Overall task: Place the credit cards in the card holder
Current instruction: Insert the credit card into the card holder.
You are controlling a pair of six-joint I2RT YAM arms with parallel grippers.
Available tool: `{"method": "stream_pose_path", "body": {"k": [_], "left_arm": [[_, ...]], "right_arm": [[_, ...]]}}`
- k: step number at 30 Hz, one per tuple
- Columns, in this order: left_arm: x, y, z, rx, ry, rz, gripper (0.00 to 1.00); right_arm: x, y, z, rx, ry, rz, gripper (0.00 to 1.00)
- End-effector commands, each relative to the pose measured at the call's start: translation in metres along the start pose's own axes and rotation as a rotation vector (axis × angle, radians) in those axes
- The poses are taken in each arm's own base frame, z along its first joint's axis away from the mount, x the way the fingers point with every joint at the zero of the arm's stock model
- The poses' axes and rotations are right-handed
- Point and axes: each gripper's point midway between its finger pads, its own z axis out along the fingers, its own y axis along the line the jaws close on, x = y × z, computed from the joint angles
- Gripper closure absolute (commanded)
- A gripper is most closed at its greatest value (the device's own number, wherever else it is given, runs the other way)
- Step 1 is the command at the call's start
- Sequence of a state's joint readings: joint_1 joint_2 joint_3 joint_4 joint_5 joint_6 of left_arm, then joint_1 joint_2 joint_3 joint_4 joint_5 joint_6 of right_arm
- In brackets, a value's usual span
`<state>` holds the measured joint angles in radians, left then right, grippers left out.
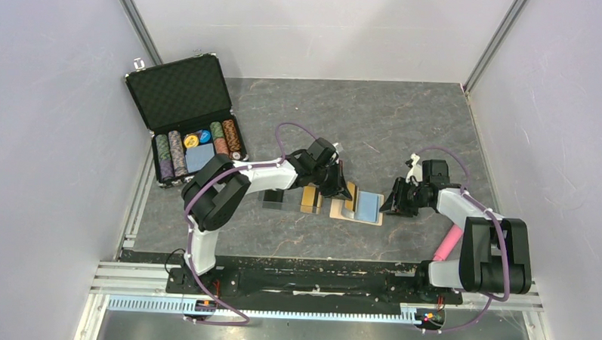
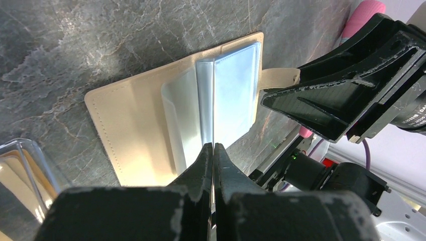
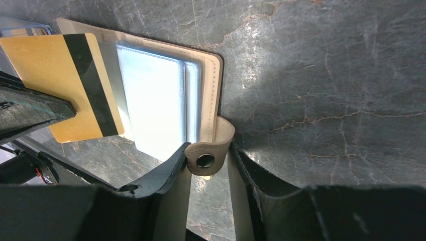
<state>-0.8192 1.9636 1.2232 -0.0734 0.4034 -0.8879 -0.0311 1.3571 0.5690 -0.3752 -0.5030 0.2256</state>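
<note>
Card holder [image 1: 366, 210]: lies open and flat on the table [image 1: 405, 128] between the two grippers, tan cover down, clear sleeves [image 2: 231, 95] facing up.
Snap tab [image 3: 206, 159]: sticks out of the holder's right edge, curled upward.
Right gripper [image 3: 207, 150]: fingers are closing on the snap tab, one on each side; the holder's right edge is not yet held by it.
Left gripper [image 2: 213, 149]: fingers are pressed together, pinching the gold card [image 3: 55, 83] by one end.
Gold card: held on edge over the holder's left half, black stripe toward the right wrist camera; its free end reaches the sleeves. Whether it is inside a sleeve cannot be told.
Black card [image 1: 274, 199]: lies flat on the table to the left of the holder, apart from it, untouched.
Clear box [image 1: 310, 199]: sits between the black card and the holder, gold content visible inside.
Chip case [image 1: 181, 94]: stands open at the far left, lid tilted back, poker chips [image 1: 197, 147] stacked in rows in the lower half.
Pink cylinder [image 1: 448, 243]: seen beside the right arm's base.
</note>
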Motion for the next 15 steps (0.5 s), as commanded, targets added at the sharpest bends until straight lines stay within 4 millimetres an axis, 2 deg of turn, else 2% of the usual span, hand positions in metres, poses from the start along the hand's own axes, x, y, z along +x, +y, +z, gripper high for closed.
{"method": "stream_pose_path", "body": {"k": [1,15], "left_arm": [[-0.004,-0.009,0.004,0.051,-0.004,-0.019,0.98],[0.005,0.000,0.014,0.041,0.030,-0.037,0.98]], "right_arm": [[0.012,-0.008,0.005,0.017,0.033,0.023,0.66],[0.016,-0.010,0.009,0.006,0.038,0.037,0.74]]}}
